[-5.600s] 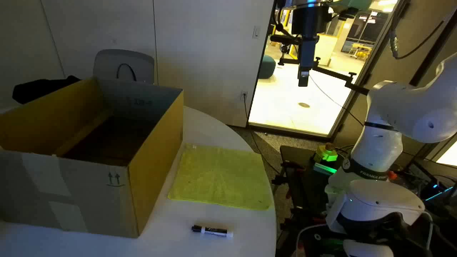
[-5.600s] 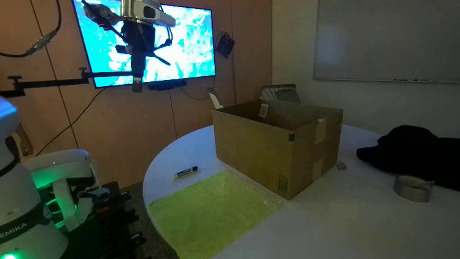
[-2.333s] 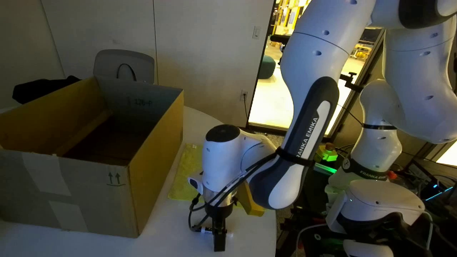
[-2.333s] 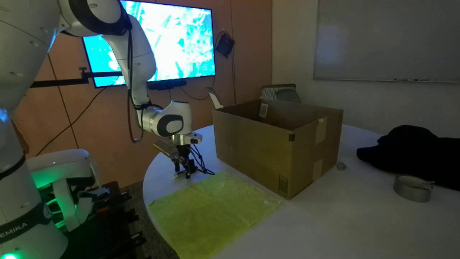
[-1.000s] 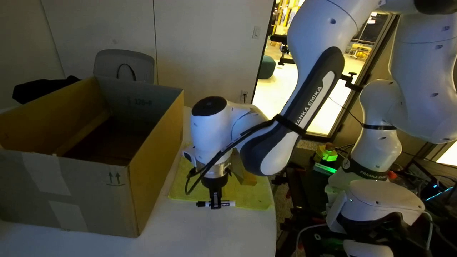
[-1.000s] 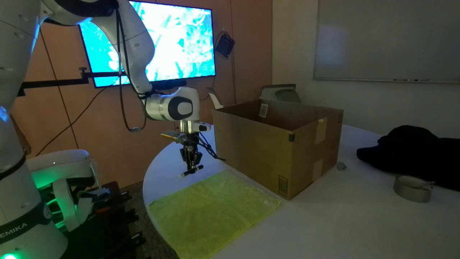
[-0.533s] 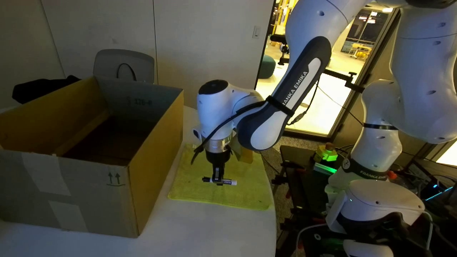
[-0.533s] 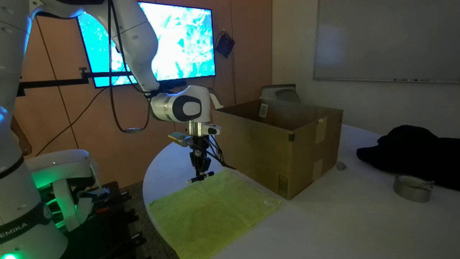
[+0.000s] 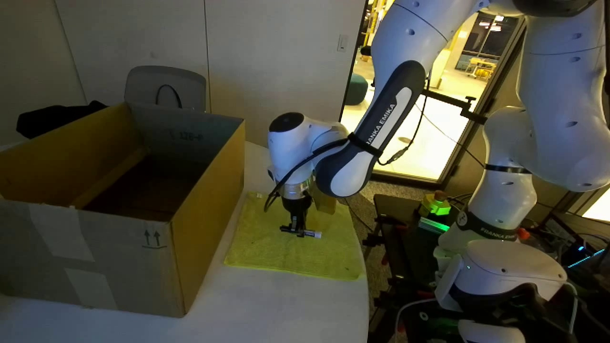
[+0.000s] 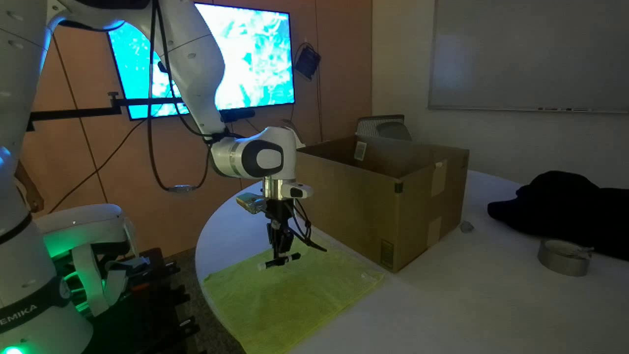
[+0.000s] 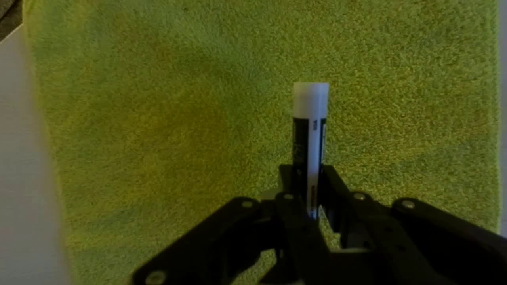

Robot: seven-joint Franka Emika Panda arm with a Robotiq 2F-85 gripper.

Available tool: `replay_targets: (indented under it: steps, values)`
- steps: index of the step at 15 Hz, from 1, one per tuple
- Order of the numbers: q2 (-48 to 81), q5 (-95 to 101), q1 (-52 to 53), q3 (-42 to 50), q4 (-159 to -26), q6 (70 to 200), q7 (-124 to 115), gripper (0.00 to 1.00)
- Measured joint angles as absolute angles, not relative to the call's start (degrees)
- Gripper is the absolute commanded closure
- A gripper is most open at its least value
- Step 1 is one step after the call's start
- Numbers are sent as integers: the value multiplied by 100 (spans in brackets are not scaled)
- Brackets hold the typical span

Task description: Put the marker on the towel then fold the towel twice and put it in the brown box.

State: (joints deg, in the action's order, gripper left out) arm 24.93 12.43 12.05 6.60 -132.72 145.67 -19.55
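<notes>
Gripper (image 11: 307, 180): pinching the marker (image 11: 310, 146) across its barrel about mid-length, one jaw pressed to each side, tips down.
Marker: held over the towel (image 10: 295, 309), roughly level, black end toward the brown box (image 9: 209, 219), white end away from it. Whether it touches the cloth cannot be told.
Marker's feel: probably light, stiff and smooth, not easily hurt by a firm pinch. Its round barrel could pivot or slip if caught near an end, so the mid-length hold suits it.
Setting down: seems to be the step in hand; letting go low should spare a bounce, and the nap ought to check any roll.
Towel: spread flat on the table (image 9: 286, 314), just beside the brown box, one edge close to the table's rim. Looks thin, soft and limp, likely to bunch if pushed; best taken by a corner or edge and carried over the marker without dragging.
Folds: none made. Wrapped, it should be soft outside, hard within; nip through every layer near the marker, or that may slide out.
Brown box: upright, no lid over it, stiff cardboard walls; needs no grip, only height to clear them.
</notes>
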Motion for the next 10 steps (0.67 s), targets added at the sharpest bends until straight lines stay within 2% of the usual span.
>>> replay_targets:
  steps: [1, 2, 4, 10]
  values:
    - [2531, 1288, 1205, 677, -13267, 14567, -2023, 92]
    - [2566, 1315, 1205, 688, -13264, 14568, -2078, 55]
    - [2615, 1333, 1206, 697, -13259, 14568, -2159, 50]
    - [2645, 1349, 1214, 718, -13256, 14598, -2286, 3]
